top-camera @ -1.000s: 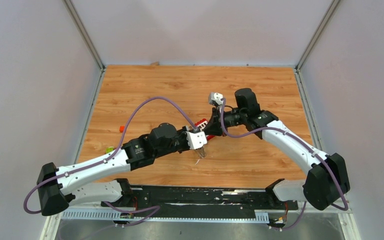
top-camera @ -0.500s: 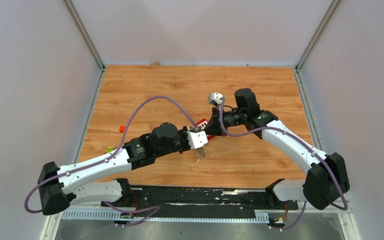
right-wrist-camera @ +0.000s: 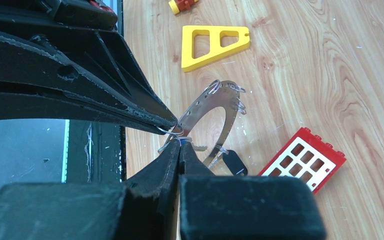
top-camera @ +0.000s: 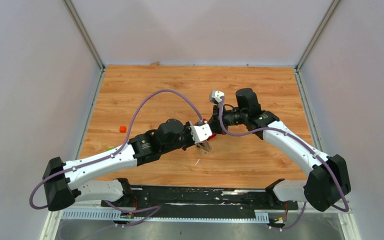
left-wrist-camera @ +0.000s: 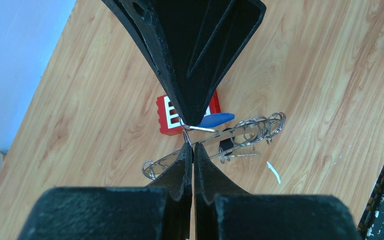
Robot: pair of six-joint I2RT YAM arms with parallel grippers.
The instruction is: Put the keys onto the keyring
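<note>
"When you looked down from above, what was the biggest thing?" asked Ben.

"The wooden table (top-camera: 145, 85)," said Ana. "Next came the left arm (top-camera: 105, 160) and the right arm (top-camera: 290, 142). They reached in from 7 and 5 o'clock and met near the middle."

"Where was the keyring?"

"The keyring (right-wrist-camera: 215, 107) was right where they met. It was tipped up on its edge, not lying flat. Lots of little silver bits hung off its rim."

"Who held it?"

"The left gripper (left-wrist-camera: 192, 146) had its fingers squeezed together on the rim of the keyring. The right gripper (right-wrist-camera: 180, 143) came from the other side, tip to tip with it. Its fingers were squeezed together too. It looked like they pinched the blue key (left-wrist-camera: 215, 120). The blue head stuck out at 3 o'clock from that tip."

"What else was there?"

"From the right wrist, a red block (right-wrist-camera: 305, 160) with white squares lay flat at 4 o'clock from the keyring. A yellow frame (right-wrist-camera: 215, 45) shaped like a triangle lay at 12 o'clock. The black key (right-wrist-camera: 235, 161) hung from a small ring at the keyring's low edge."

"And the smallest?"

"A tiny orange bit (top-camera: 122, 128) sat at 9 o'clock from the grippers, well apart from them."
</note>
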